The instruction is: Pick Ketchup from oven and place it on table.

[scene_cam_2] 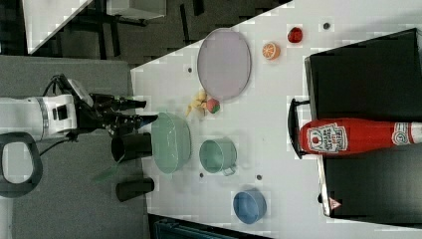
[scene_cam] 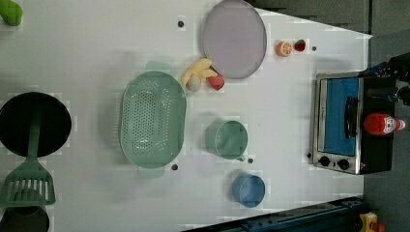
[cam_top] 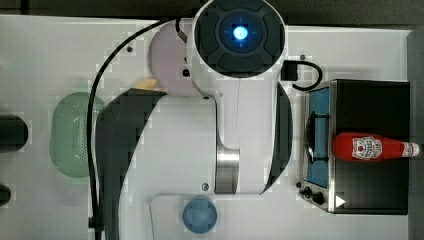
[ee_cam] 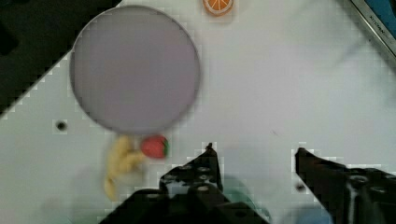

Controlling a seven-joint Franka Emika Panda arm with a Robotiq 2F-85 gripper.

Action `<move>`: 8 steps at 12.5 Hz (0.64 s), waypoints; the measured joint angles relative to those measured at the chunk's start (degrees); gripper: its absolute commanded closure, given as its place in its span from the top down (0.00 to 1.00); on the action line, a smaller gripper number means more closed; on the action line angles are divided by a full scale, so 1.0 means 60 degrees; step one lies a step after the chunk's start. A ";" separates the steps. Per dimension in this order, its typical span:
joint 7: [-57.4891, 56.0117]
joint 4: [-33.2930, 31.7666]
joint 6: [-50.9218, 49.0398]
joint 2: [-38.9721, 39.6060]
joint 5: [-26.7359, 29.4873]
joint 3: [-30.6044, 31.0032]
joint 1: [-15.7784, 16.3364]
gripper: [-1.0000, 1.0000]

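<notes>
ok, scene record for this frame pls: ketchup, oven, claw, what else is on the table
ketchup: bottle lying on its side on top of the oven, not inside
oven door: shut, handle facing the table
claw: open, empty, above the table near the plate
other items: green colander, green cup, blue bowl, orange slice, strawberries
task status: ketchup not yet picked

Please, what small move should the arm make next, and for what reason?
Probably swing the open claw toward the oven. The ketchup lies on its side on the oven's top, untouched, while the claw hangs empty above the table near the purple plate, far from the bottle.
</notes>
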 measured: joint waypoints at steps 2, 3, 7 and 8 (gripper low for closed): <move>0.0001 -0.1856 -0.0836 -0.1775 0.0114 -0.0133 0.0005 0.90; 0.0000 -0.2322 -0.0987 -0.2644 0.0114 -0.0231 0.0005 1.00; 0.0005 -0.2042 -0.0634 -0.4183 -0.0112 -0.0926 0.0008 1.00; 0.0005 -0.1837 -0.0305 -0.4052 -0.0044 -0.1162 -0.0091 1.00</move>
